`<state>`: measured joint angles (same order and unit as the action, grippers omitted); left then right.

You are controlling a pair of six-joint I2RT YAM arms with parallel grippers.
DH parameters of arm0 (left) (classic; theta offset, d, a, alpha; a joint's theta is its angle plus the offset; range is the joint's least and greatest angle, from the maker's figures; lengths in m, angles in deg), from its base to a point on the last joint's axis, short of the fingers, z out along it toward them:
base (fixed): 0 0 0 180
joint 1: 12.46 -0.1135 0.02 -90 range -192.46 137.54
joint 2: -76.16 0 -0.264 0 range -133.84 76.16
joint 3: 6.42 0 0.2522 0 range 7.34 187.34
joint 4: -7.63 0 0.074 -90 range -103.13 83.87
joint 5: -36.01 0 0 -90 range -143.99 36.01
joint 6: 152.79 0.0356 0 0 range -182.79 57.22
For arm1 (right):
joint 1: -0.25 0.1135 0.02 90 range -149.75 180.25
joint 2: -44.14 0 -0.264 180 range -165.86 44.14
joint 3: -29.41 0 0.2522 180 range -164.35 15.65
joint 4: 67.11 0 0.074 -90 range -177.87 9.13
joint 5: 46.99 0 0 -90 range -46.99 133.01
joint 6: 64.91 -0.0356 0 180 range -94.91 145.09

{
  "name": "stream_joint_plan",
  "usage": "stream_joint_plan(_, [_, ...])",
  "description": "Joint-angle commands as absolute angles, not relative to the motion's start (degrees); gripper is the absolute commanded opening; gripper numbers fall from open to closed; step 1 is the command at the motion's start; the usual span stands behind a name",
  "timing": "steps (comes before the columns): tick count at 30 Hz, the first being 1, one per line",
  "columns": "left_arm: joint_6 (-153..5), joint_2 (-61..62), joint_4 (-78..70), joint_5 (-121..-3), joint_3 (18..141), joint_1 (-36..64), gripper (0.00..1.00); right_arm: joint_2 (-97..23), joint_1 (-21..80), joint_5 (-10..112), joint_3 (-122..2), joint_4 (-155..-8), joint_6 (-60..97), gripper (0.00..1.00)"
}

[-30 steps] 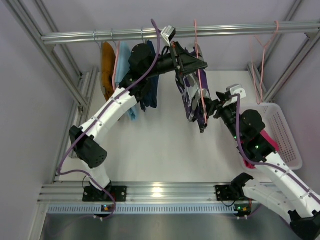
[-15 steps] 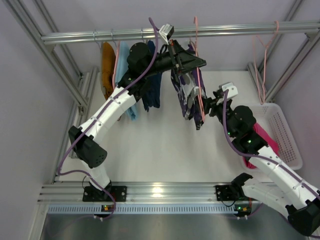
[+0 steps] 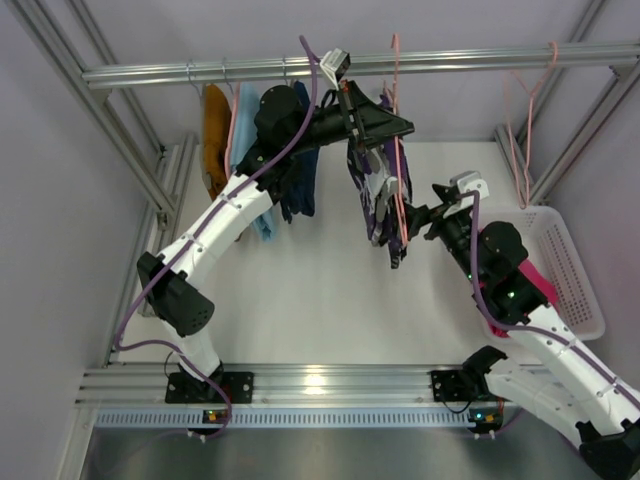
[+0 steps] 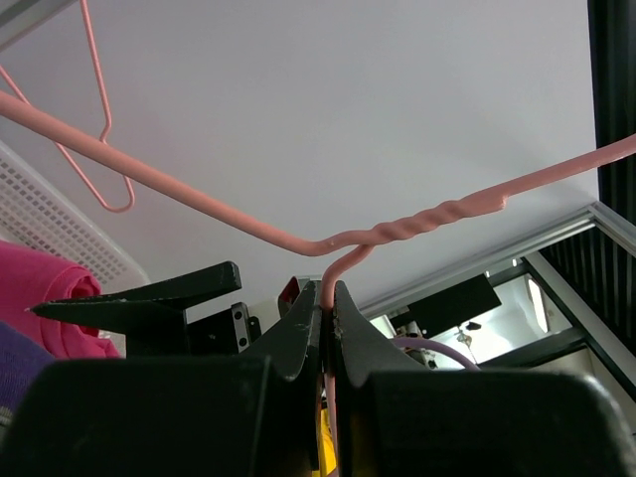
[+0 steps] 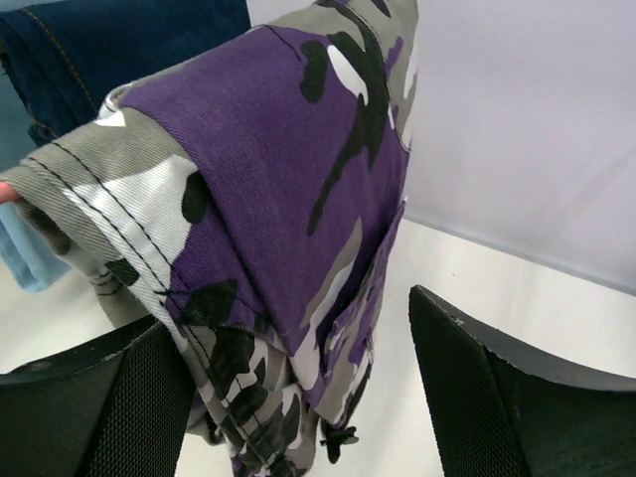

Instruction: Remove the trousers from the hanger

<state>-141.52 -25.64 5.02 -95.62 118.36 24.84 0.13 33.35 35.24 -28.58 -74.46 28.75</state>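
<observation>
The camouflage trousers [image 3: 378, 195], purple, white and dark, hang folded over a pink hanger [image 3: 398, 150] below the rail. My left gripper [image 3: 388, 125] is shut on the hanger's wire neck; the left wrist view shows the jaws [image 4: 328, 298] closed on the pink wire [image 4: 397, 231]. My right gripper [image 3: 412, 225] is open at the trousers' lower end. In the right wrist view the cloth [image 5: 278, 179] hangs between the two spread fingers [image 5: 517, 397], and I cannot tell if they touch it. The pink trousers [image 3: 532, 275] lie in the basket.
A white basket [image 3: 578, 270] stands at the right. An orange garment [image 3: 213, 135], a light blue one [image 3: 245, 115] and a dark blue one [image 3: 302, 185] hang on the rail [image 3: 450, 62] at the left. An empty pink hanger [image 3: 520, 130] hangs at the right.
My right arm moved up and left toward the trousers, then came back slightly down and right. The trousers swung a little. The left gripper kept its hold on the hanger.
</observation>
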Motion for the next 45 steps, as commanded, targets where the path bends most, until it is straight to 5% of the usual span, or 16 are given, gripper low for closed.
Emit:
stream_joint_plan(1, [-140.1, -22.6, 17.7, -95.3, 123.4, 24.9, 0.00, 0.5, 32.9, 37.6, -29.4, -72.3, 27.5, 0.79])
stream_joint_plan(29, [-140.9, -23.6, 17.8, -94.9, 123.3, 25.7, 0.00, -3.4, 32.9, 35.3, -32.3, -62.0, 23.2, 0.84])
stream_joint_plan(40, [-141.8, -23.6, 17.8, -95.1, 122.8, 27.5, 0.00, -6.3, 32.9, 29.4, -32.7, -56.7, 29.3, 0.72])
stream_joint_plan(45, [-142.3, -23.2, 17.9, -95.4, 121.0, 28.9, 0.00, -6.6, 32.9, 30.6, -32.0, -52.3, 28.8, 0.77])
